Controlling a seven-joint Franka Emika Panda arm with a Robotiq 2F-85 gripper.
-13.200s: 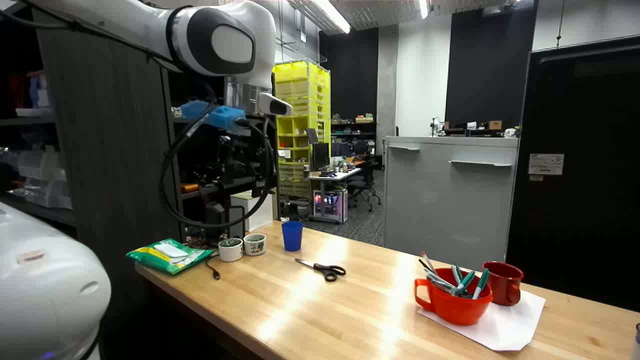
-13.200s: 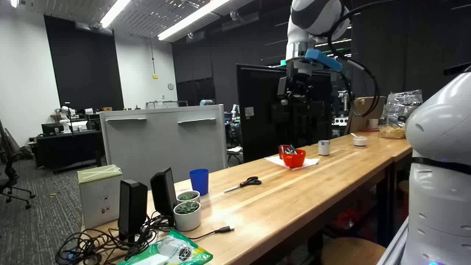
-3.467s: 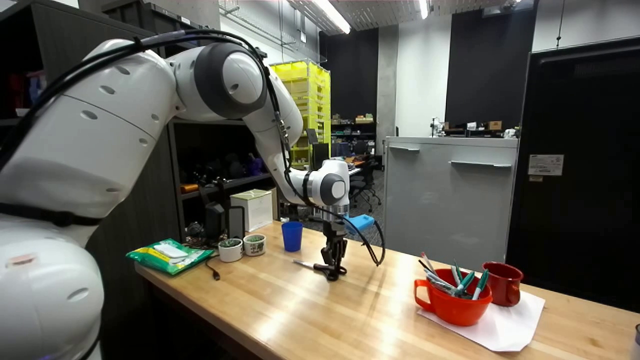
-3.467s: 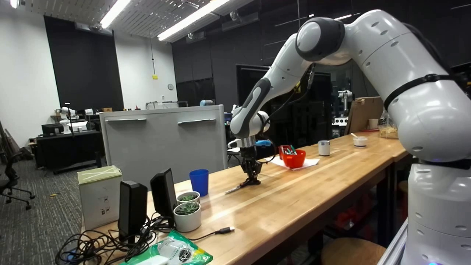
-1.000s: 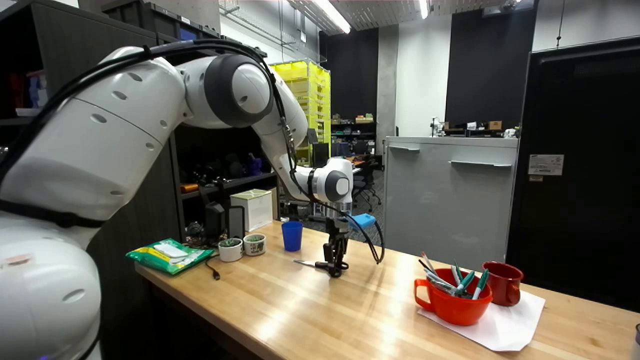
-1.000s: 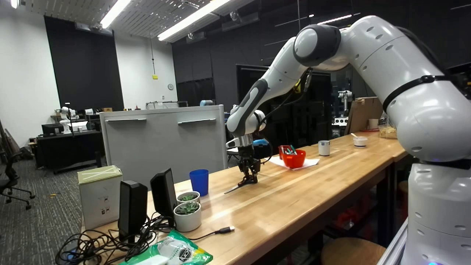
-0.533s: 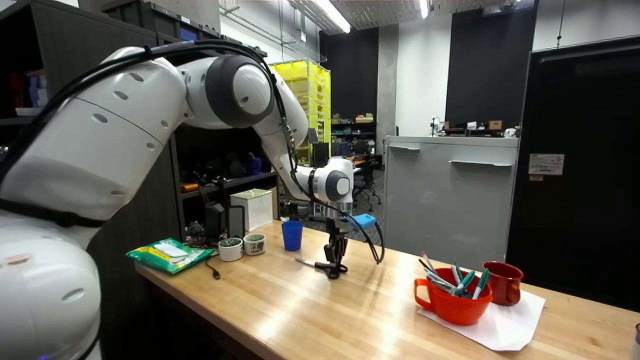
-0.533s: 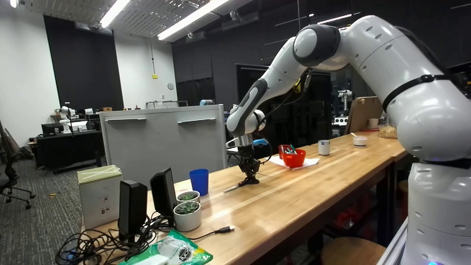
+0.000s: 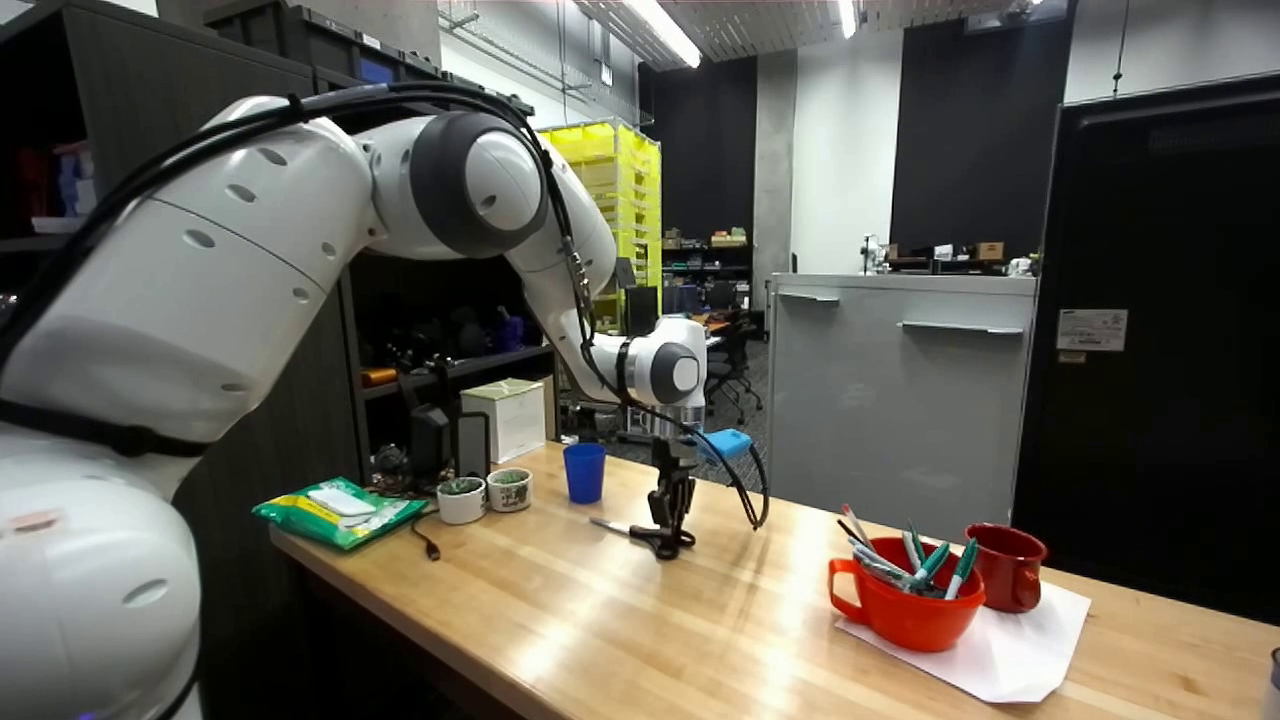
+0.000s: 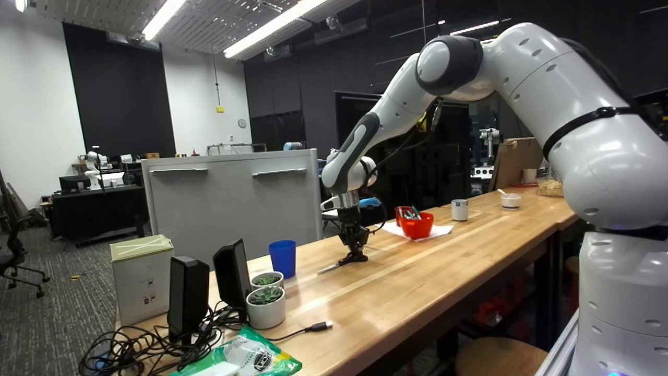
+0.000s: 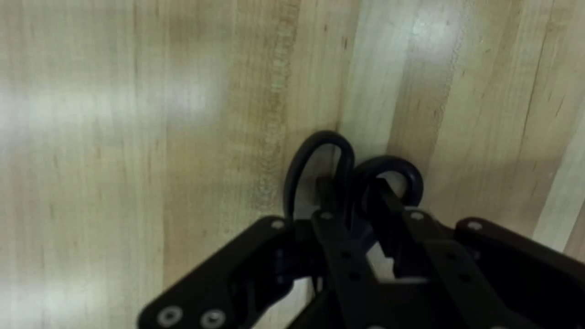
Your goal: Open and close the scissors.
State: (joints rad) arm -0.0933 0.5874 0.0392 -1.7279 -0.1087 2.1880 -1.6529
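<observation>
I am looking at a long bench (image 9: 590, 620) of pale wood laid in narrow strips, glossy enough that the ceiling lights (image 9: 665, 32) leave white glare on it. The scissors (image 9: 642, 533) lie flat on this bench near a blue cup (image 9: 584, 473), blades toward the end with two plant pots (image 9: 462, 505). My pincer (image 11: 351, 188) is pinching their dark handles: in the wrist view one tip sits in each loop, pressed in on the inner sides between them.

Well apart from the scissors, a red bowl (image 9: 915, 615) of pens and a dark red mug (image 9: 1008, 568) stand on white paper (image 9: 1030, 660).

The room is tall and open, with gray carpet (image 10: 57, 344), white walls (image 9: 845, 150) and dark wall panels (image 9: 980, 140). Beyond the bench I see a gray divider (image 9: 900, 400) with two narrow ledges, yellow shelving (image 9: 590, 190) farther back, and a big black slab (image 9: 1180, 400).

That slab bears a white label (image 9: 1092, 328), its print too small for me to read. The green packet (image 9: 340, 522) has a dark badge (image 10: 262, 359) with pale lettering I cannot make out. A pale box (image 10: 143, 282) carries a few tiny printed marks.
</observation>
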